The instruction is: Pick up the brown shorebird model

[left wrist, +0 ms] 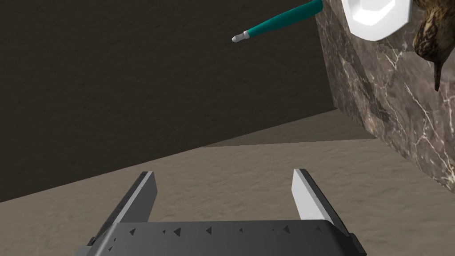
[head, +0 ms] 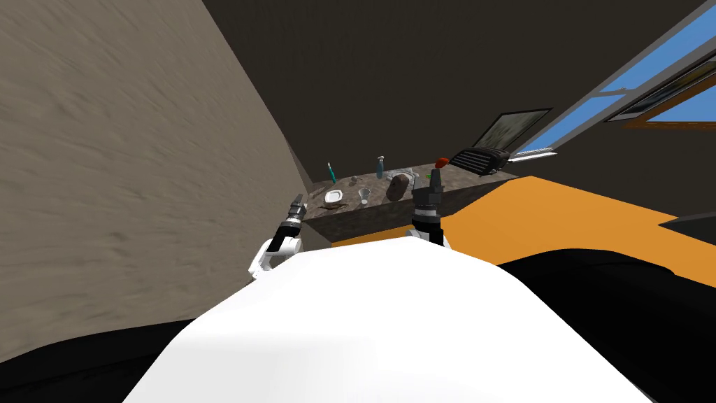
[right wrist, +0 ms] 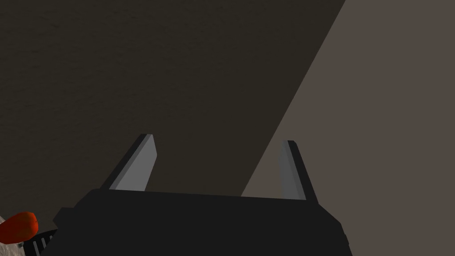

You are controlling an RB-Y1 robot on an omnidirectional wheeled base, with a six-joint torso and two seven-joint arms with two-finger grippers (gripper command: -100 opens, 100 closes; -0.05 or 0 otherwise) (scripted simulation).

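Brown shorebird model (head: 333,207) noted on the marble counter (head: 353,220), centre-left of the head frame, beside a white dish (head: 333,195). Left gripper (left wrist: 224,175) seen nearby, fingers apart; right gripper (right wrist: 220,140) likewise spread.

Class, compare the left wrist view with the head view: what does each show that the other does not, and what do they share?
The left wrist view adds the left gripper's open fingers and the brown speckled shorebird model's long bill. The head view adds a clear glass, a blue bottle and the right gripper. Both share the bird, a white dish, a teal pen-like tool and the brown marbled counter.
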